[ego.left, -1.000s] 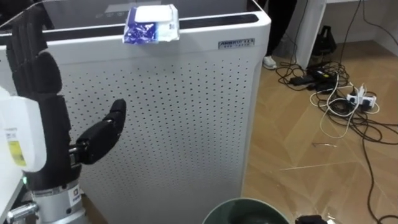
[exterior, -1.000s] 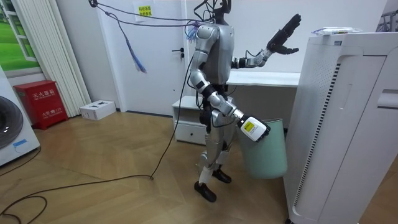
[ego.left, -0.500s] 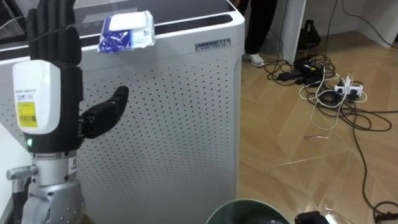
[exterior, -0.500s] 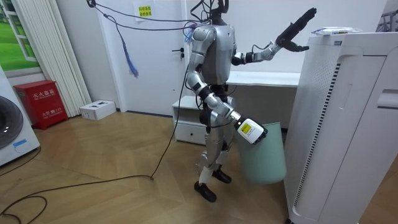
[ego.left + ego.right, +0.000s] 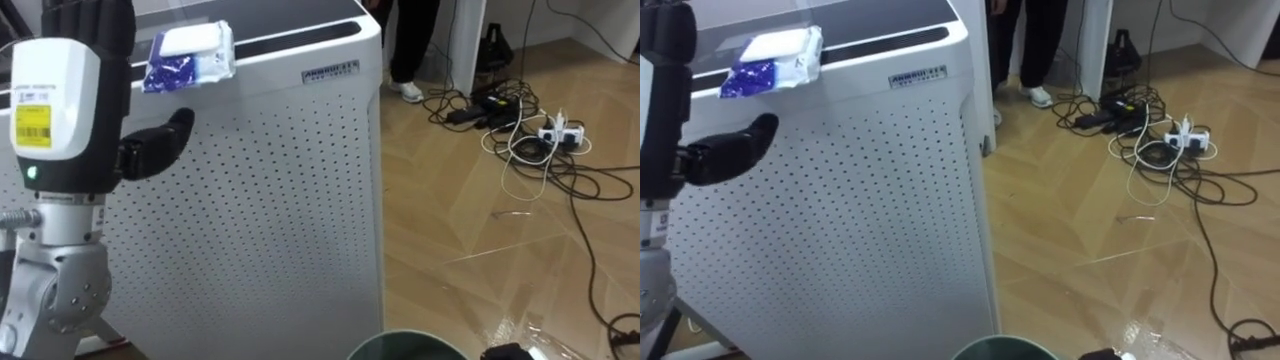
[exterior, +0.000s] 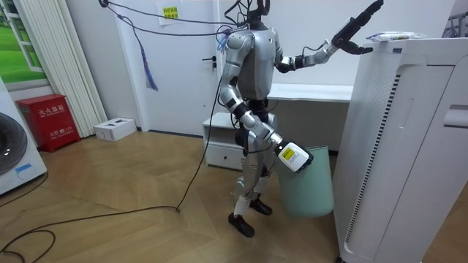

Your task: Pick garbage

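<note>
Perforated white cabinet (image 5: 260, 200), crinkly blue-white packet (image 5: 188, 56) on top, left hand (image 5: 60, 110) beside, fingers (image 5: 100, 20) straight

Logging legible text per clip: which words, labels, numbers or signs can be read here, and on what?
Dark label on the white appliance: too blurred to read.
Yellow sticker on the left hand: too small.
Print on the packet atop the appliance: blurred.
Red box and wall notice: too small.
Nothing legible enough to quote.

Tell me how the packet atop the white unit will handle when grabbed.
The packet looks crinkled and soft, probably floppy and light. Lying flat at the white unit's top edge, it shouldn't roll, but a push by the left hand might slide it.
</note>
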